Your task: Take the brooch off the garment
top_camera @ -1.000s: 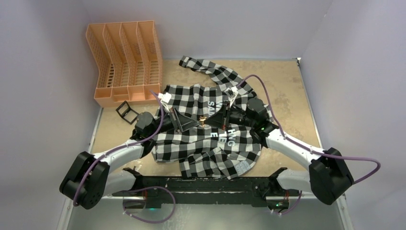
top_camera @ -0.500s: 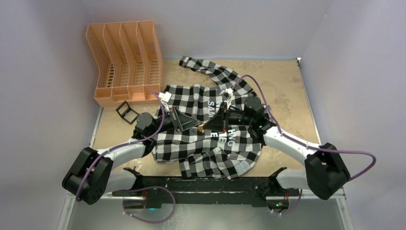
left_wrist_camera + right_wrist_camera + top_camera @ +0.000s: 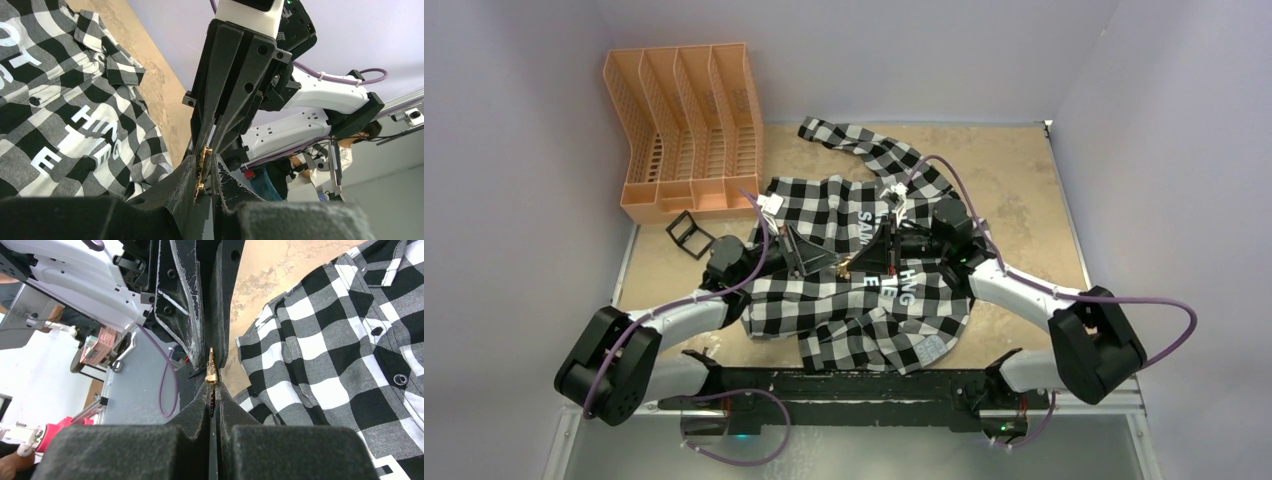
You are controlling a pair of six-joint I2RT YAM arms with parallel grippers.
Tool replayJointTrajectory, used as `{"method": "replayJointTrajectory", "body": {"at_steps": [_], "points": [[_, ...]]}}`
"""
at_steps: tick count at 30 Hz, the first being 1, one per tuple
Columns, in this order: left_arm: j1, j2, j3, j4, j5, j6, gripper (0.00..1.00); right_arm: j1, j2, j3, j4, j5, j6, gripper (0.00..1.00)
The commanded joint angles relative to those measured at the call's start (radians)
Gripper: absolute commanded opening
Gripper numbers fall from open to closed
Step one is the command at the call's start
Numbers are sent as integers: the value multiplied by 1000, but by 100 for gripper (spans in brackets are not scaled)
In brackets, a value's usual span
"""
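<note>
We see the two grippers meeting tip to tip above the middle of the shirt [image 3: 824, 310], and the brooch [image 3: 842, 266] sits right between them. The shirt lies spread on the table [image 3: 1024, 200], buttons and white lettering [image 3: 902, 290] facing up, one sleeve reaching toward the far edge. The left gripper [image 3: 829, 266] comes in from the left and the right gripper [image 3: 858, 258] from the right, both raised off the cloth. In the right wrist view we look along our own fingers [image 3: 197, 410], which are pressed together with only a hairline between them, clenched on the lower end of the small gold pin; its upper end pokes into the narrow slot between the other gripper's fingers. In the left wrist view the same gold piece stands edge-on in the slim gap between the left fingers [image 3: 182, 182], which are not yet closed on it, while the right gripper's tips come down onto it from above. So only the right gripper grasps the brooch, at its lower end. In both wrist views the checked cloth lies well behind the pin, apart from it. An orange rack [image 3: 684, 130] stands at the table's far left corner, well apart from the shirt's collar.
</note>
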Motion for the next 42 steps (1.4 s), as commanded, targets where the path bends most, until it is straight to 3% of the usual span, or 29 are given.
{"method": "replayJointTrajectory", "body": {"at_steps": [1, 5, 10, 14, 20, 22, 34, 42], "points": [[-2, 10, -4, 48, 37, 3, 15, -5, 9, 41, 73, -48, 25, 0], [-5, 13, -7, 44, 38, 3, 14, -8, 16, 44, 82, -55, 35, 0], [-6, 3, -6, 44, 37, 4, 0, -15, 27, 38, 101, -65, 52, 0], [-6, -3, -7, 30, 17, -4, 0, -18, 37, 33, 131, -58, 70, 0], [-5, -18, -34, -76, -147, -52, 0, -21, 33, 15, 156, 3, 86, 37], [-6, -13, -56, -73, -202, -94, 0, -22, 28, 4, 155, 23, 87, 45], [-5, 15, -142, 67, -412, -285, 0, -20, 4, -89, 185, 118, 121, 71], [-6, 23, -132, 108, -452, -308, 0, -2, 41, -97, 231, 86, 173, 73]]}}
